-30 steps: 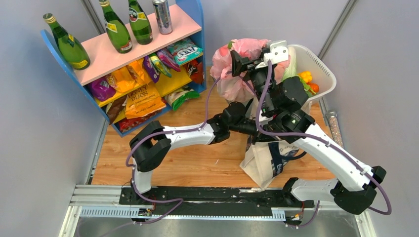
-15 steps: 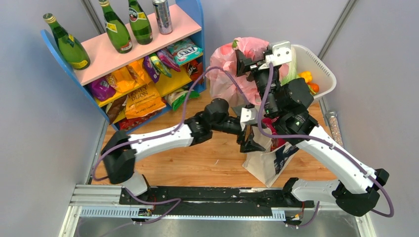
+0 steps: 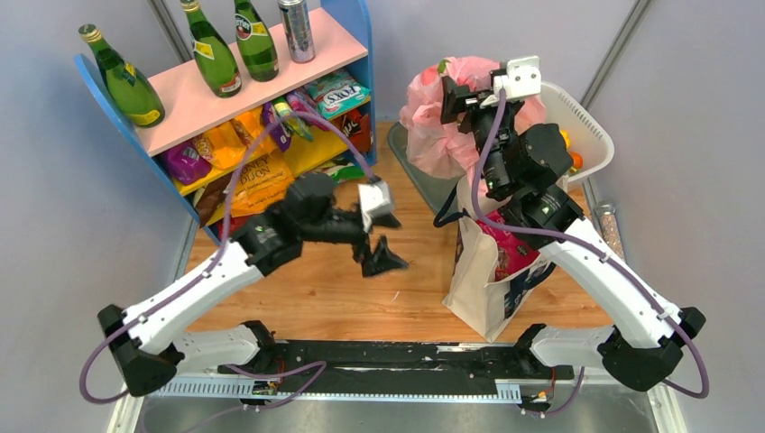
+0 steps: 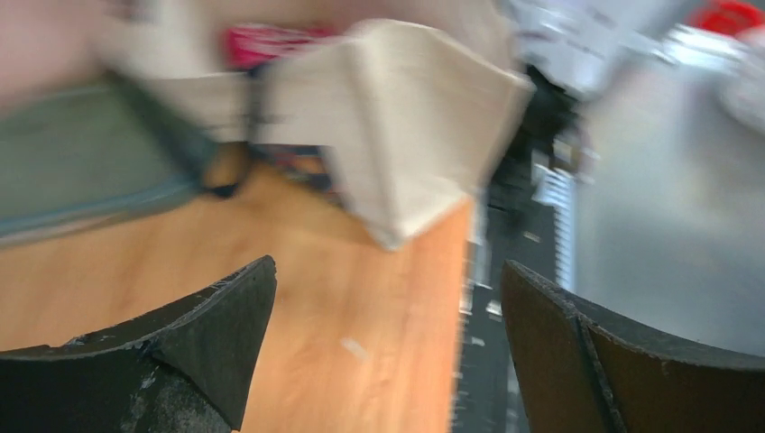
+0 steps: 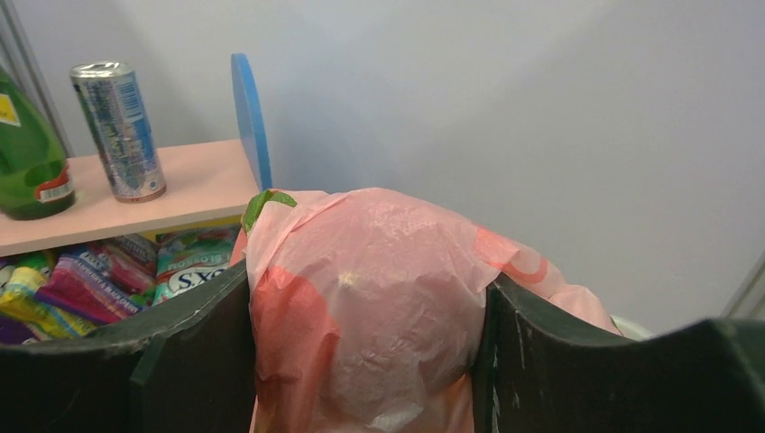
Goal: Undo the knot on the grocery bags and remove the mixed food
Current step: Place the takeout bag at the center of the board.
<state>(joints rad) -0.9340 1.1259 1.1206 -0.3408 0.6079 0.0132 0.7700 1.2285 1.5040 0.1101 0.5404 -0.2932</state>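
My right gripper (image 3: 449, 96) is shut on the pink plastic bag (image 3: 431, 135) and holds it up at the back of the table. In the right wrist view the bag (image 5: 379, 298) bulges between the fingers (image 5: 180, 361) with something round inside, and a green stem pokes out of its top. I cannot make out the knot. The cream canvas tote (image 3: 478, 280) stands upright below the right arm with a magenta packet (image 3: 507, 254) in its mouth. My left gripper (image 3: 390, 242) hangs open and empty over the wood left of the tote (image 4: 406, 135), which is blurred in the left wrist view.
A blue and pink shelf (image 3: 235, 90) at the back left carries green bottles (image 3: 212, 50), a can and snack packets. A grey tray (image 3: 422, 176) lies under the pink bag. A white basket (image 3: 585, 122) with yellow and orange produce stands at the back right.
My left gripper opened and the left arm swung back to the left, away from the tote. The right gripper lifted the pink bag slightly higher and further back.
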